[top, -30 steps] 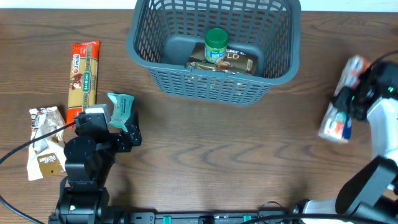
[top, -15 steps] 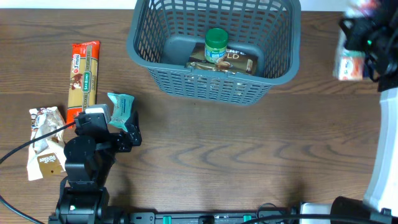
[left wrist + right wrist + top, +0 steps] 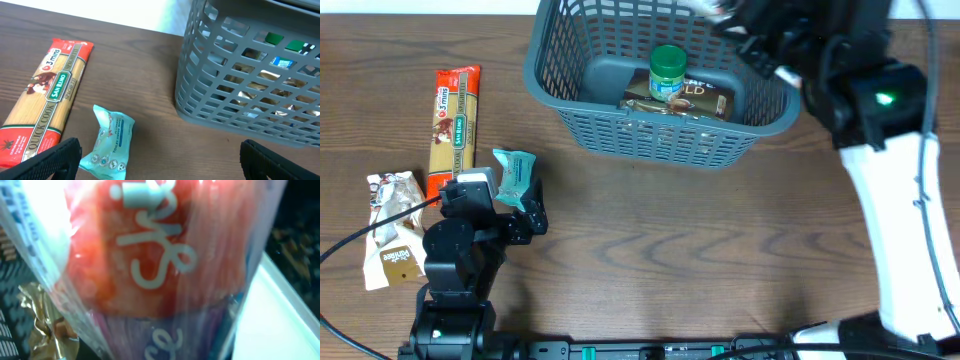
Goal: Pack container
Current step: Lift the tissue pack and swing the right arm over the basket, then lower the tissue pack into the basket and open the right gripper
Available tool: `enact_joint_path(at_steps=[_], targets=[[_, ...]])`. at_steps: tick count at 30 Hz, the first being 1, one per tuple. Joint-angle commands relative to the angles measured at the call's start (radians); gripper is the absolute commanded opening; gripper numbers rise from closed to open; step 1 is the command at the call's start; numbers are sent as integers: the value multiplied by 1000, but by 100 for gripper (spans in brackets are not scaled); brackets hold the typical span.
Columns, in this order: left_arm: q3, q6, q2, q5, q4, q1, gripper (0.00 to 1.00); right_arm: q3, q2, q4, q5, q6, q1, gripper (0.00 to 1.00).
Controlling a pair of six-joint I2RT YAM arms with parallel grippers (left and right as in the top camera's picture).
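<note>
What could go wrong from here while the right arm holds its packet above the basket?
The right gripper holds a plastic packet over the right side of the container, close to the rim. Released there, it may catch the rim or fall outside. Dropped further in, it could topple the upright jar.

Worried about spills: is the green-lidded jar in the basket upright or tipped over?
Upright. In the overhead view the green-lidded jar shows its round lid facing up with the label below, standing inside the container.

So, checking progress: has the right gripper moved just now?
Yes: right gripper, holding a package, swung left from right of the container to over its rim.
</note>
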Motion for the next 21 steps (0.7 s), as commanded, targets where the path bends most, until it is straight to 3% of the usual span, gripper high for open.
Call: enact_joint_path(at_steps=[1,10,21], targets=[[28,-9,0,-4,2,-3,98,17,98,-1,-63,-108,19,1],[28,-9,-1,-4,2,-3,98,17,335,-5,-121,-102,18,1],[28,-9,-1,-4,2,-3,98,17,435,98,-129,-23,-48,1]])
